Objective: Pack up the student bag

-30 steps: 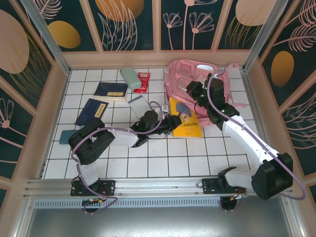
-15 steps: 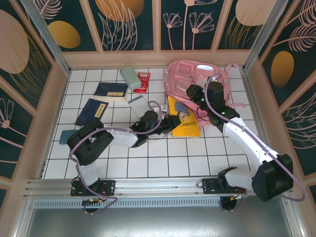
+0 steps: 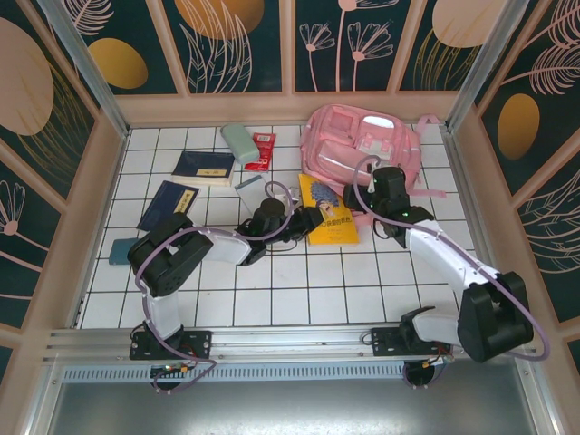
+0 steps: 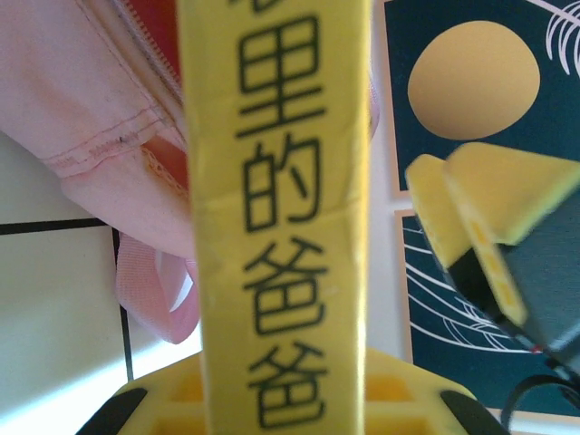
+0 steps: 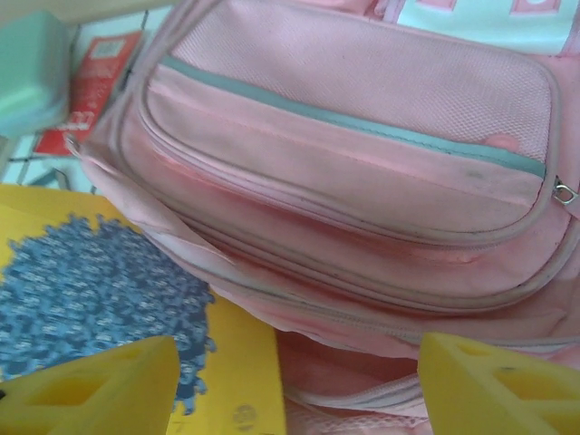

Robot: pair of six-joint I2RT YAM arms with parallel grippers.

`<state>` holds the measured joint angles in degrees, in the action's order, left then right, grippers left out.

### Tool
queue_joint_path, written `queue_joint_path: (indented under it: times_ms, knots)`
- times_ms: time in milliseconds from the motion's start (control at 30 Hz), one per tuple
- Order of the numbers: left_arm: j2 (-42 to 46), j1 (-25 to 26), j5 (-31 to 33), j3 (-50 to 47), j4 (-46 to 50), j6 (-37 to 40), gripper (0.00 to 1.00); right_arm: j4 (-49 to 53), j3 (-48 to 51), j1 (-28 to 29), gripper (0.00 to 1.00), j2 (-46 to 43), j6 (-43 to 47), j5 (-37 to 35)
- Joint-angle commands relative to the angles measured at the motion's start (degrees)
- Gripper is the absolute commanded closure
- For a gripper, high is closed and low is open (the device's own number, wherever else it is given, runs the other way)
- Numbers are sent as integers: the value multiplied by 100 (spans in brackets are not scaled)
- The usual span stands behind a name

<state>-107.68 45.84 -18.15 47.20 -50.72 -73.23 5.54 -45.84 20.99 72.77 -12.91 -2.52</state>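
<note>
Left pincer (image 3: 306, 220): clamped on the near-left edge of the yellow book (image 3: 332, 220), with a strip of black printed characters running between the fingers.
Right pincer (image 5: 294, 381): open, fingers spread wide with nothing between them.
Bag (image 3: 364, 149): pink, lying flat just ahead of the right pincer with its front pockets facing the fingers. Also just past the far end of the book held by the left pincer.
Yellow book: held up off the tiled table (image 3: 299, 290), reaching from the left pincer towards the bag, far edge against the bag's lower side. Blue picture on the cover, partly under the right pincer's left finger.
Green case (image 3: 239, 142) and red packet (image 3: 261, 150): side by side, ahead and to the left of both pincers, well apart from them.
Two dark blue books (image 3: 203, 168): left of the left pincer, well apart.
</note>
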Motion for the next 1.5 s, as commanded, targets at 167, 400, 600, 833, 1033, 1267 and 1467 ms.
queue_joint_path:
  times_ms: [167, 400, 600, 833, 1033, 1267, 1467]
  knots:
    - [-134, -128, -137, 202, -683, 256, 100, -680, 3, 10, 30, 799, 1086, 139]
    - [-148, -179, -189, 149, -745, 251, 100, -868, -110, 102, 31, 1288, 1487, -341]
    - [-210, -208, -223, 167, -781, 252, 100, -732, -370, 166, 45, 1822, 1685, -792]
    - [-185, -269, -248, 136, -749, 289, 100, -699, -526, 356, 100, 1691, 1632, -747]
    - [-45, -390, -216, -29, -554, 406, 100, 80, -1061, 1002, 100, 1488, 1172, -807]
    - [367, -641, -338, -432, -182, 590, 100, 563, -1787, 2049, 100, 1343, 477, -716]
    - [914, -699, -215, -835, -87, 576, 100, 1030, -2430, 2329, 100, 1396, -195, -574]
